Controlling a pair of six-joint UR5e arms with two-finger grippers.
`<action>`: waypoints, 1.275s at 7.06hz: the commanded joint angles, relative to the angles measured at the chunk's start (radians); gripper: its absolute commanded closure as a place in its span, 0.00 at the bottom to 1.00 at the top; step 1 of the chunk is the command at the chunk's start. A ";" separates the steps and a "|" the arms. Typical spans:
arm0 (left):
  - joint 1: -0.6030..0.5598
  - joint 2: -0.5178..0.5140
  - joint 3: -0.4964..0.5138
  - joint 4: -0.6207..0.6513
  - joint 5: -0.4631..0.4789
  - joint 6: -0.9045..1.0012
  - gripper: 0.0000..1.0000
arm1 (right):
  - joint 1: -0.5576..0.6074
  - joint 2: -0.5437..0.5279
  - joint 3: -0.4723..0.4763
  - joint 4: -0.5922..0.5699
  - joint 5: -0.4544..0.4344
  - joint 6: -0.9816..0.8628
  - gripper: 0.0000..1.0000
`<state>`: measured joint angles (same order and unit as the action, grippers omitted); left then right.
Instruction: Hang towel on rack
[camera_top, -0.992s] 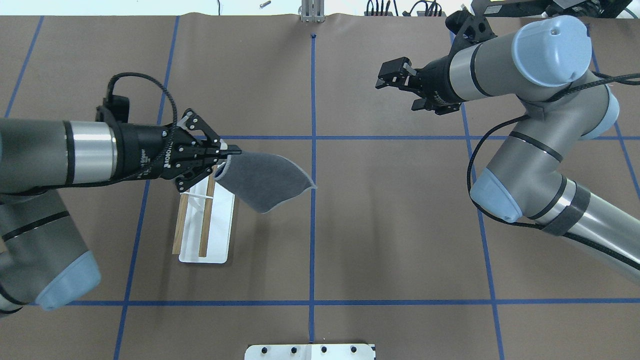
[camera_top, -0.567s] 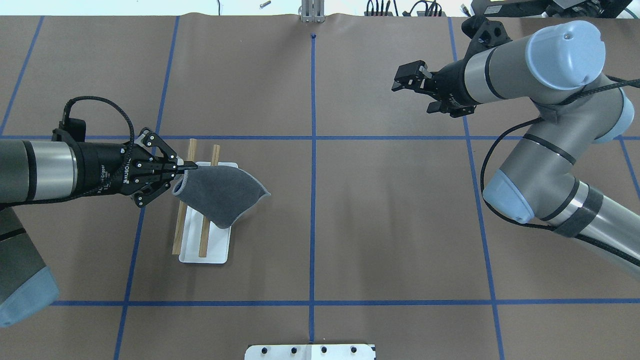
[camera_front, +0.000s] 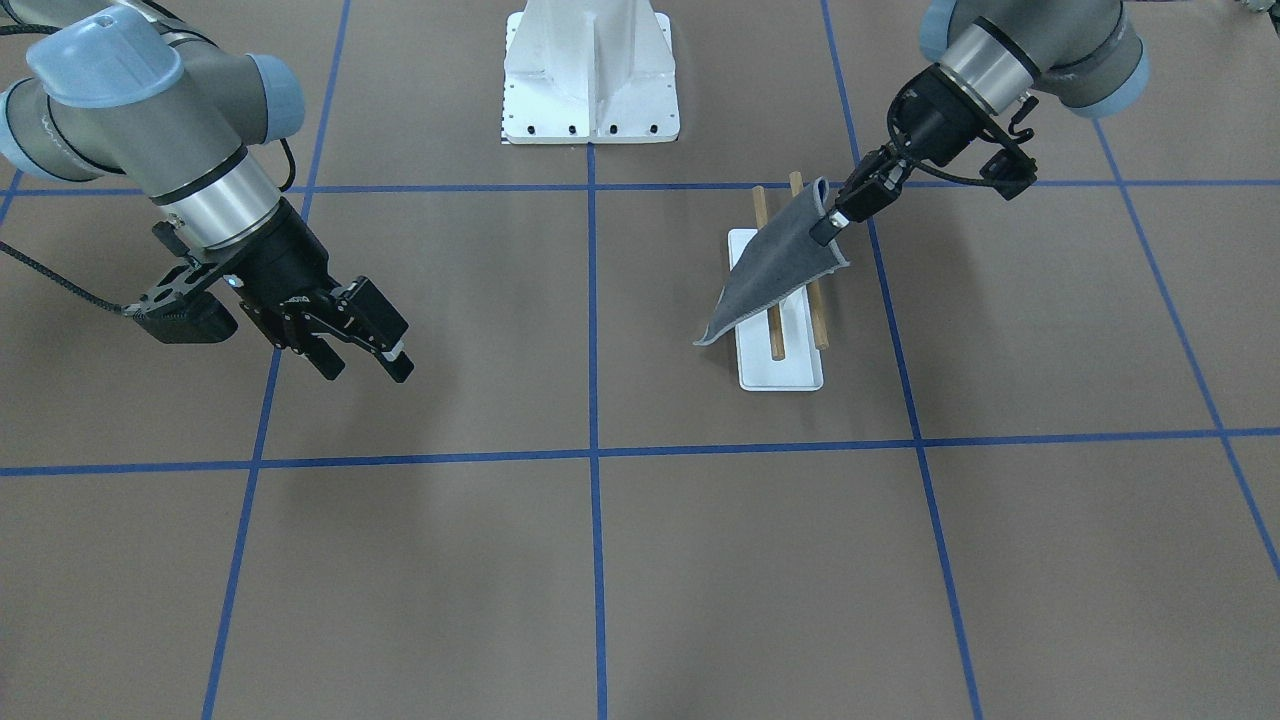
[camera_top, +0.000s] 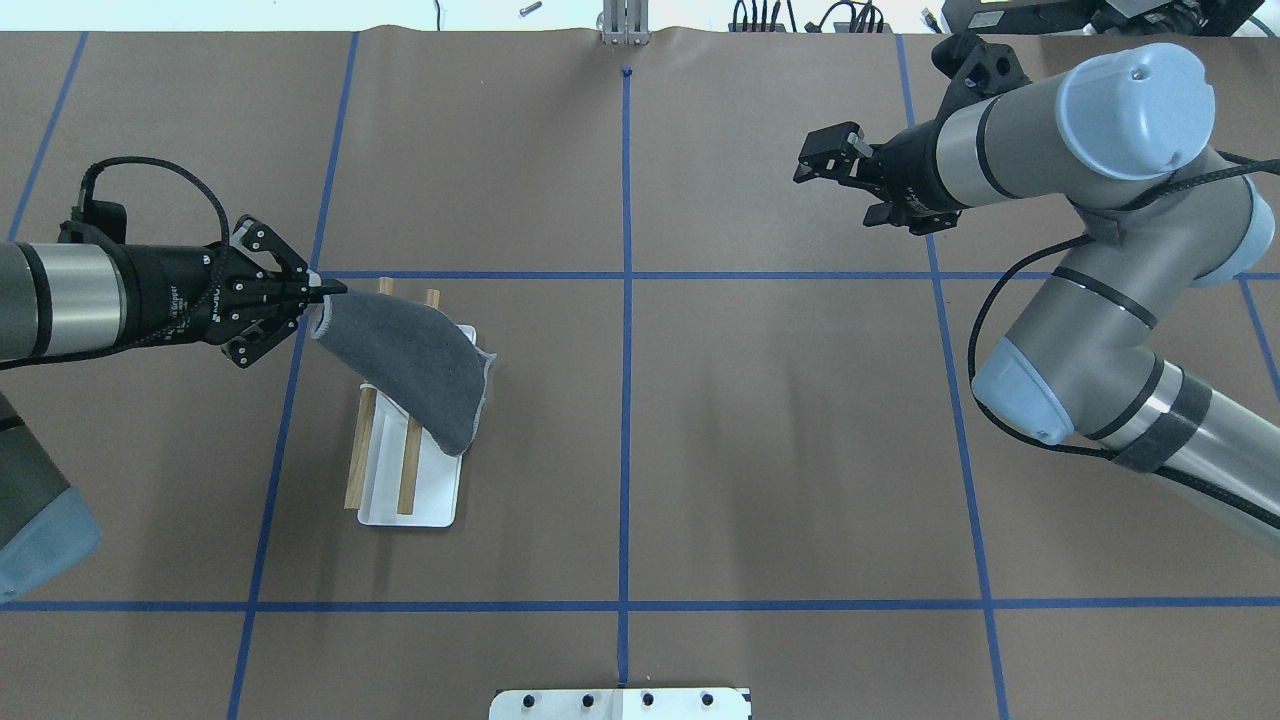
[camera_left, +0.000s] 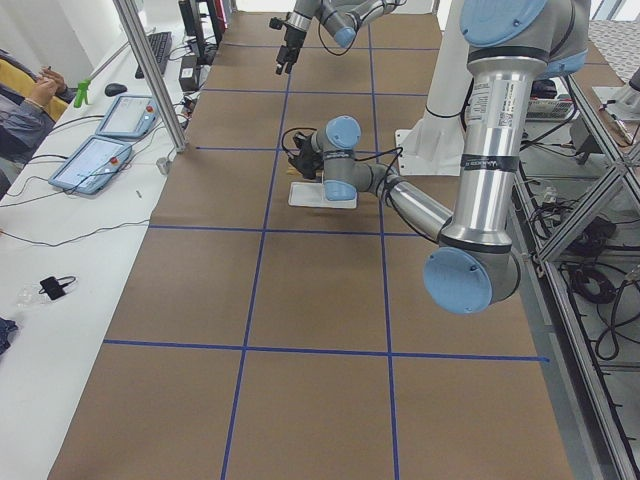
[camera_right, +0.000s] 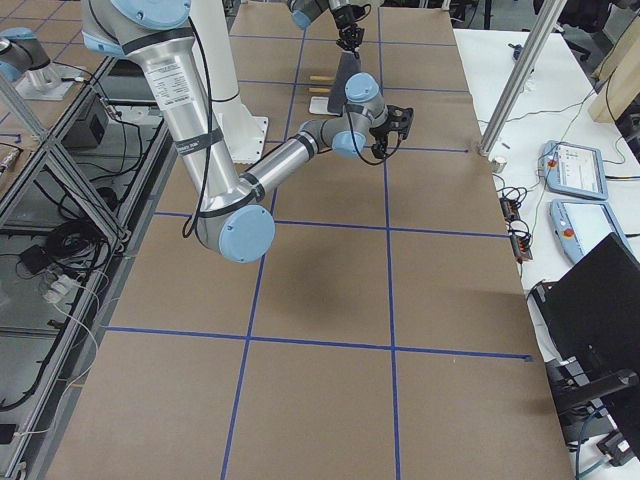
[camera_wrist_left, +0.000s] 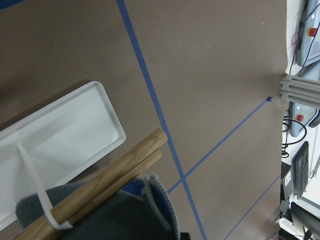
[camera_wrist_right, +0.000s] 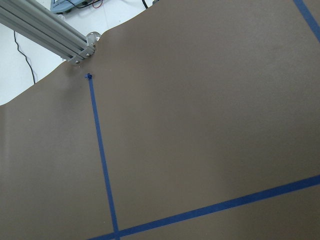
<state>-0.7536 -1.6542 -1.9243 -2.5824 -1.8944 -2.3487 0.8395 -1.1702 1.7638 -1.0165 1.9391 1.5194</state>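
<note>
The brown counter (camera_top: 780, 450), gridded with blue tape (camera_top: 625, 400), stretches wide on every side of the rack (camera_top: 432, 500). The rack's long axis and both dowels (camera_top: 407, 480) run toward and away from the robot. The towel (camera_top: 410, 350) slants over the dowels' far ends, one corner drooping past the rack's right edge. The left fingers (camera_top: 322, 291) pinch the opposite edge, just off the rack's far left. The right fingers (camera_front: 397, 362) hang spread, well apart from the rack.

My worktop (camera_top: 780, 450) is covered in brown paper, squared off by blue tape lines (camera_top: 625, 400). A white bolted pedestal (camera_front: 590, 90) stands at my base. Across from me runs a white bench (camera_left: 70, 215) with two touch pendants (camera_left: 95, 162), loose cables and a laptop (camera_right: 600, 290). An aluminium post (camera_left: 152, 75) rises at its edge. The light is even and the shadows are soft.
</note>
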 joint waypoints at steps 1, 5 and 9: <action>-0.006 0.060 0.007 -0.005 -0.003 0.189 1.00 | 0.051 -0.069 0.003 0.003 0.067 -0.106 0.00; -0.006 0.132 0.005 -0.025 -0.035 0.345 1.00 | 0.147 -0.163 0.011 0.004 0.153 -0.232 0.00; -0.004 0.149 0.027 -0.027 -0.026 0.344 0.01 | 0.168 -0.213 0.011 0.004 0.153 -0.320 0.00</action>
<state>-0.7580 -1.5076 -1.9073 -2.6102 -1.9268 -2.0038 1.0009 -1.3730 1.7758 -1.0124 2.0923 1.2208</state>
